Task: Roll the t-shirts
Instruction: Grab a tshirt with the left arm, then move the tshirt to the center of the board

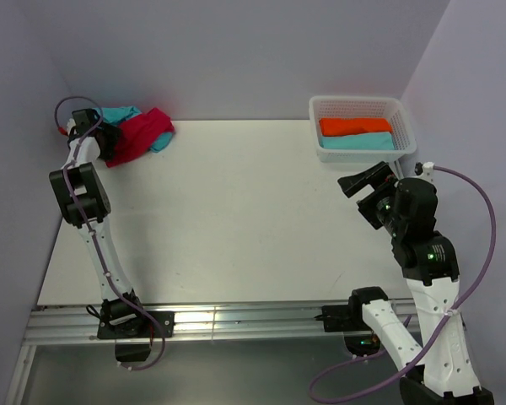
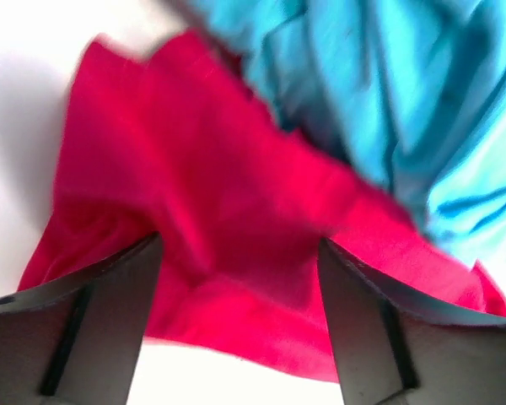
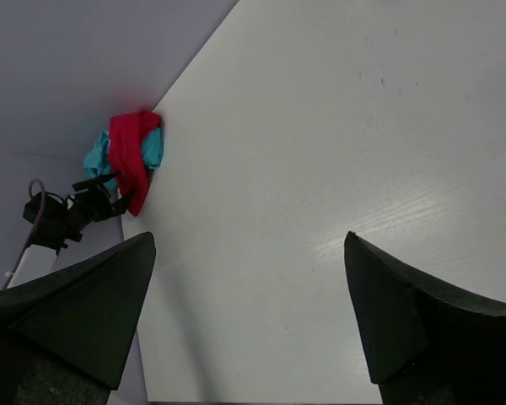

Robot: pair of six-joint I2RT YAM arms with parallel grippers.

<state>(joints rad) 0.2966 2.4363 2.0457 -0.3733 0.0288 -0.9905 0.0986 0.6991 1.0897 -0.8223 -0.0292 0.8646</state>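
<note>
Top external view puts the crimson t-shirt (image 1: pixel 142 133) and the turquoise t-shirt (image 1: pixel 122 112) in one crumpled heap at about 10 o'clock on the white table (image 1: pixel 236 219), pressed into the far left corner. The crimson one lies partly over the turquoise. Neither is spread flat or rolled, so by my reading their rolling is not yet begun.

At about 2 o'clock the white lattice basket (image 1: pixel 409 135) holds an orange-red roll (image 1: pixel 354 126) and a turquoise roll (image 1: pixel 358 143) side by side, which look like finished work.

From the left wrist, the left gripper (image 2: pixel 239 245) has its jaws apart just over crimson cloth near that shirt's hem; nothing is pinched. The right gripper (image 3: pixel 249 240), at about 3 o'clock just before the basket, stands wide apart over bare table and holds nothing.

For room, the heap is hemmed by the walls at 9 and 12 o'clock. The table's whole middle, toward 6 o'clock, is bare, and it looks the likeliest place to drag a shirt and lay it out.
</note>
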